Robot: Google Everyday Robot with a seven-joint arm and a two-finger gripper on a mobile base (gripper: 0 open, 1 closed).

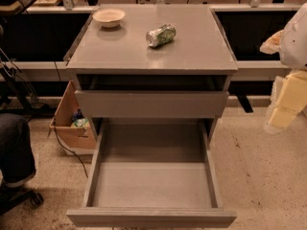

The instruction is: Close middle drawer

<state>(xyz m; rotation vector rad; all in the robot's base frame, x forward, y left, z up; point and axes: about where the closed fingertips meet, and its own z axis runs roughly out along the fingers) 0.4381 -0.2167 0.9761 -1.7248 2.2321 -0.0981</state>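
Note:
The middle drawer is pulled far out of the grey cabinet toward me. Its grey inside is bare and its flat front runs along the bottom of the view. Above it, the taller grey drawer front stands slightly out, with a dark gap under the cabinet top. The third front is hidden below the open drawer. My gripper hangs at the right edge of the view, beside the cabinet and apart from it, level with the upper drawer front. My white arm is above it.
A white bowl and a crushed green can lie on the cabinet top. A cardboard box with items sits on the floor to the cabinet's left. A person's leg and a chair base are at the far left. Desks stand behind.

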